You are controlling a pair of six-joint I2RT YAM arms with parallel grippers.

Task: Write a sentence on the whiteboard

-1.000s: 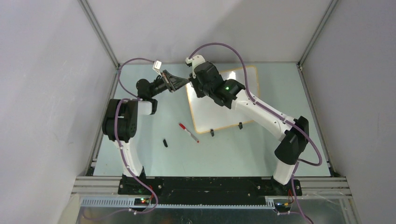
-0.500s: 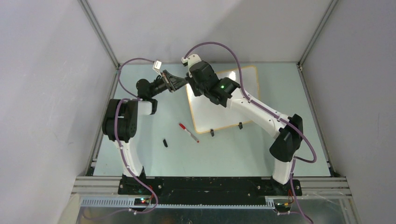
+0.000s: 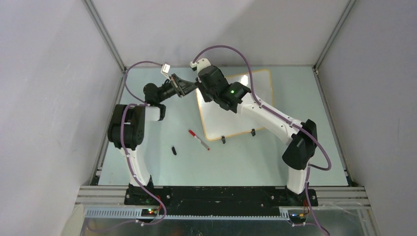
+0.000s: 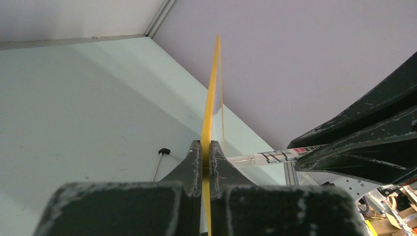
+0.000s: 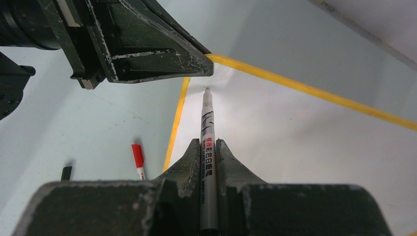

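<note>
- Beside the far-left corner of the glossy white, orange-framed whiteboard (image 5: 295, 137), the slim clear-barrelled marker (image 5: 208, 115) could bump the left gripper (image 4: 206, 145) or slide off the edge; they crowd closely.
- Left gripper clenched on the frame; right gripper (image 5: 210, 142) clenched on the marker.
- Board lies beneath the right gripper, nib near its blank surface.

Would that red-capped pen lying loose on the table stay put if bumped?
Probably not: the red-capped pen looks slim and round, lying flat on the smooth table, so it would likely roll or skid. It seems stiff and light, so easy to lift.
</note>
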